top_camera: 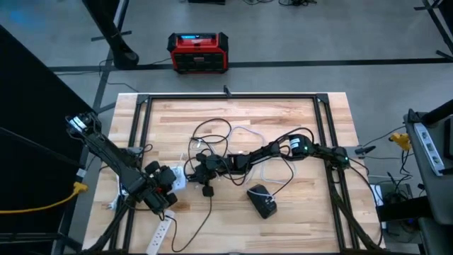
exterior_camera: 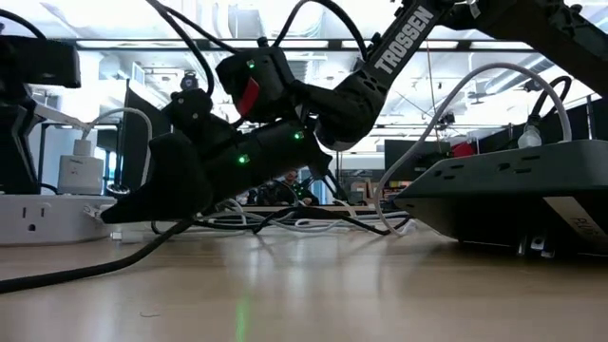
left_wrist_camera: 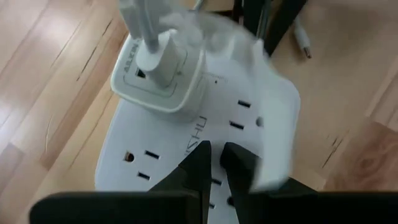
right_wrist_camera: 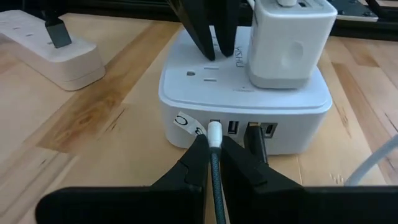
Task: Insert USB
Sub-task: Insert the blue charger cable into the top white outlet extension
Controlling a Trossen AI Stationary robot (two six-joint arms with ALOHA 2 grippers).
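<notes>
While the left pincer (left_wrist_camera: 213, 163) presses closed on top of the white power strip (right_wrist_camera: 205, 93) to steady it, the right pincer (right_wrist_camera: 213, 155) grips the USB plug (right_wrist_camera: 214, 134), lined up at its front port.

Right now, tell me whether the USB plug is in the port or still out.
In: USB plug tip sits inside power strip port, gripped by right gripper.

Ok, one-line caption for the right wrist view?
Right gripper holds a USB plug at the white power strip's port; left gripper presses its top.
</notes>
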